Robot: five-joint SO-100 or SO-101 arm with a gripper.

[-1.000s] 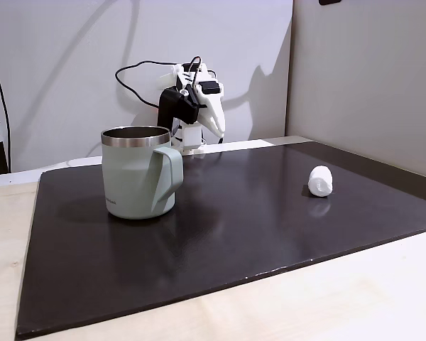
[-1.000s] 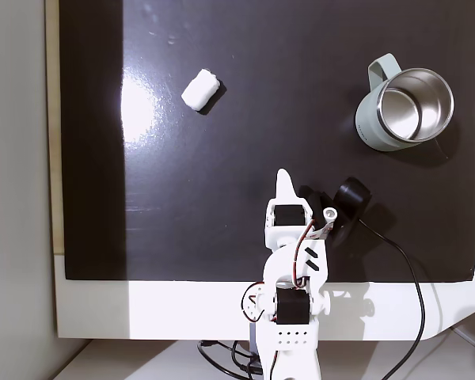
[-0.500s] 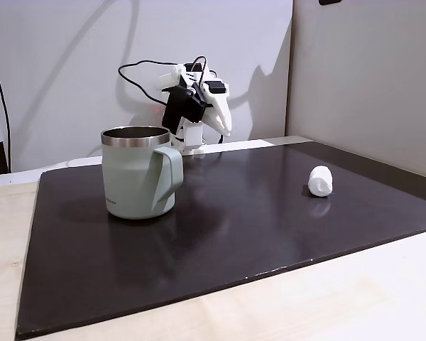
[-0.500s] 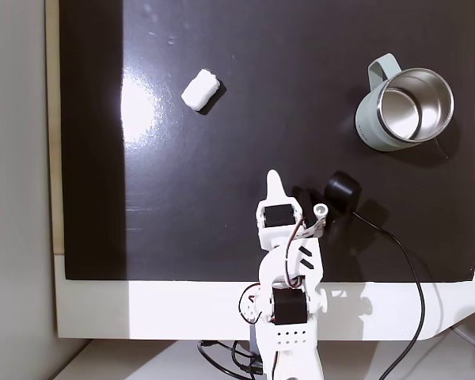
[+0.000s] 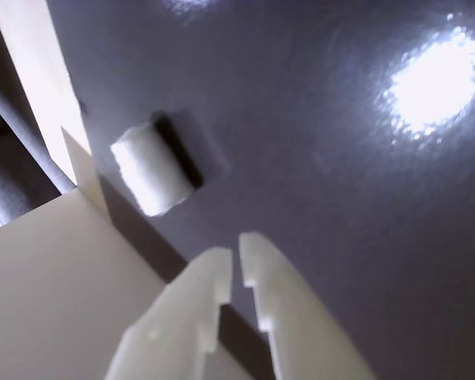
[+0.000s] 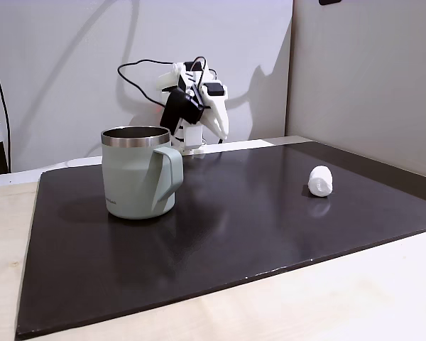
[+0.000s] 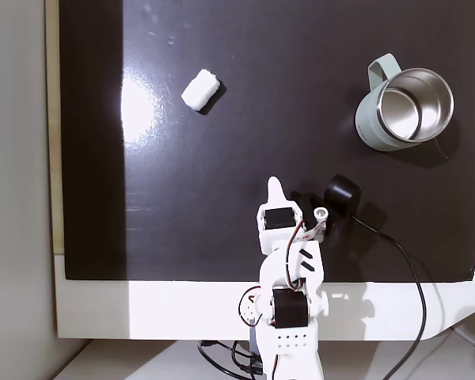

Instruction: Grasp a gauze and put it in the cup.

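Gauze, one small white cylindrical roll of soft fabric (image 7: 199, 89), is seen lying on its side on the large dark glossy mat (image 7: 245, 158), toward the far left in the top-down fixed view and well apart from everything else. In the side-on fixed view the same roll (image 6: 320, 180) rests at the right of the mat, and in the wrist view it (image 5: 148, 168) appears somewhat blurred, up and left of the fingertips, near the mat's pale edge.

One sage-green mug with a bare steel rim and a shiny metal inside (image 7: 402, 111) stands upright at the far right of the mat in the top-down view, its handle turned toward the upper left. In the side-on view the mug (image 6: 138, 171) stands left of centre.

One white two-finger gripper (image 7: 275, 187) is held above the near middle of the mat, between roll and mug but touching neither. In the wrist view its two fingers (image 5: 236, 259) appear nearly closed, a narrow slit being left between them, and nothing is gripped. In the side-on view the gripper (image 6: 222, 133) points downward at the back.
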